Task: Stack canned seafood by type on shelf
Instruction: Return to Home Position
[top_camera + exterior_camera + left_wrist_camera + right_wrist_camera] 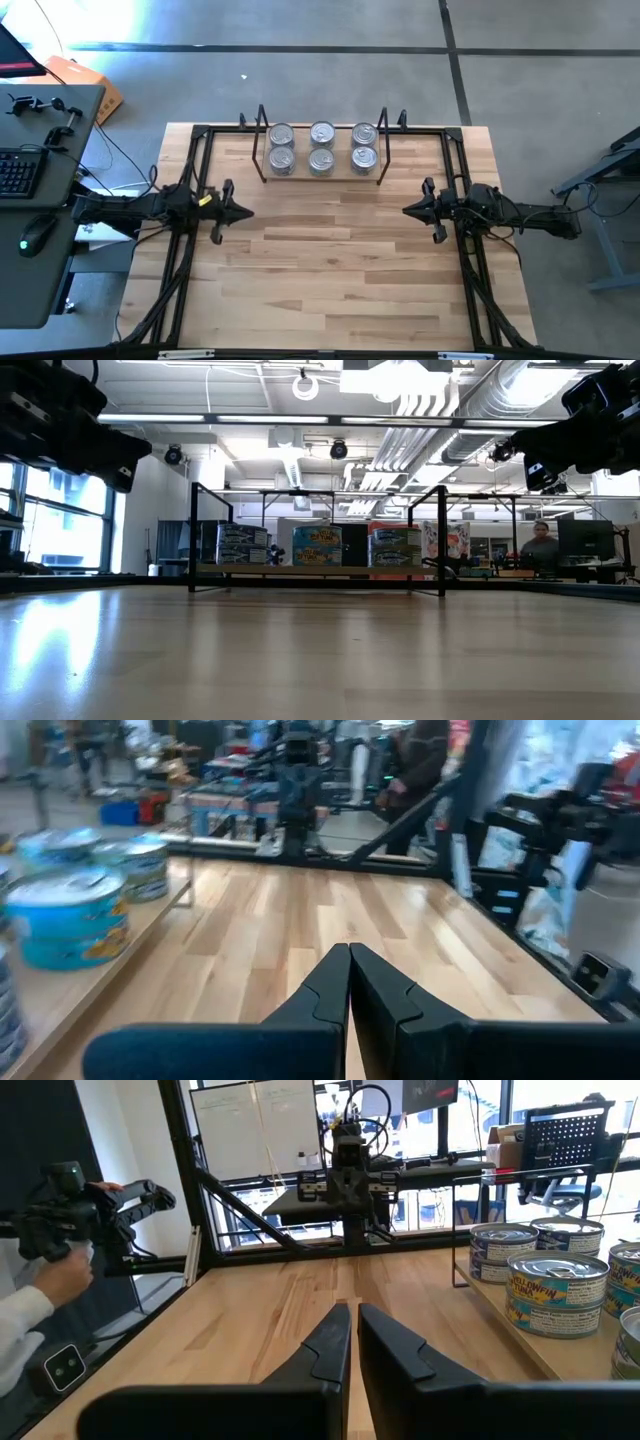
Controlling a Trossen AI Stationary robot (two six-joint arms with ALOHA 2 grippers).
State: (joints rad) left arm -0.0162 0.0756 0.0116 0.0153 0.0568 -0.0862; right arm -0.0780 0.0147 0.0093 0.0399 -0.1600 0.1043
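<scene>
The canned seafood stands on the shelf at the table's far middle, in three columns of silver-lidded tins. In the low view the tins are stacked two high between the black wire uprights. They also show in the left wrist view and the right wrist view. My left gripper hovers level at the table's left, shut and holding nothing. My right gripper faces it from the right, level, shut and also holding nothing.
Bare wooden tabletop lies between the grippers and toward the near edge. Black frame rails run along the table's sides. A desk with a keyboard stands left of the table. A person's hand holds a device beyond the table.
</scene>
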